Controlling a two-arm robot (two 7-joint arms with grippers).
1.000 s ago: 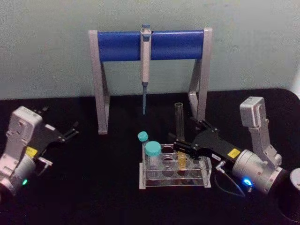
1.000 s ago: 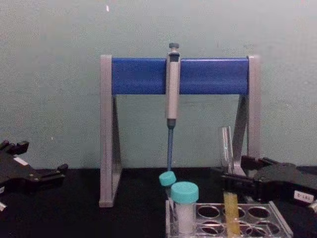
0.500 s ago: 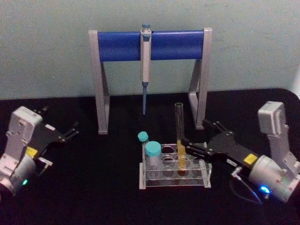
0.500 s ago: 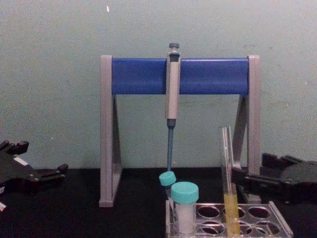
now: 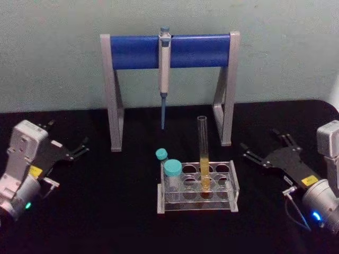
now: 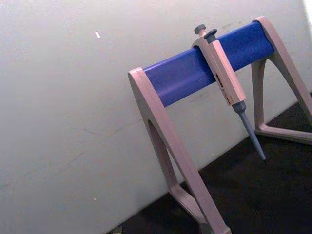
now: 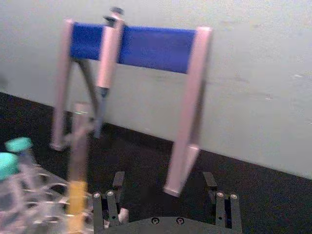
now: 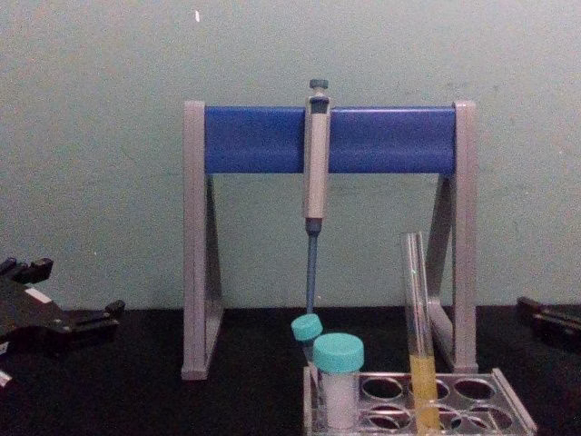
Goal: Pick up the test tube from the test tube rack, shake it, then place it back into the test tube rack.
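Now my right jaws point(image 5: 263, 152) have drawn back from the rack to the right side of the black worktop point(image 5: 127, 222), spread apart and empty; half a second ago they were just beside the tube, and a second ago they were open round it. I judge the return step done and the task all but over, with only parking left.

Going by size: the tall stand point(image 5: 168, 87) at the back, grey plastic legs carrying a smooth blue crossbar, is the biggest thing here, rigid and matte. A long grey pipette with a blue tip point(image 5: 164, 74) hangs from the middle of the bar.

My left jaws point(image 5: 79, 148) rest well off to the left of the worktop, parted and holding nothing, idle as before.

Next, the low translucent grey plastic test tube rack point(image 5: 197, 190) sits at the centre of the worktop, in front of the stand, its top pierced by rows of round holes.

The long, slim clear glass test tube point(image 5: 203, 153) stands upright in a back-row hole right of centre, open at the top, round-bottomed, with yellow-orange liquid in its lower part. It looks smooth and slippery.

Smallest are two short vials with teal caps point(image 5: 168, 168) at the rack's left end.
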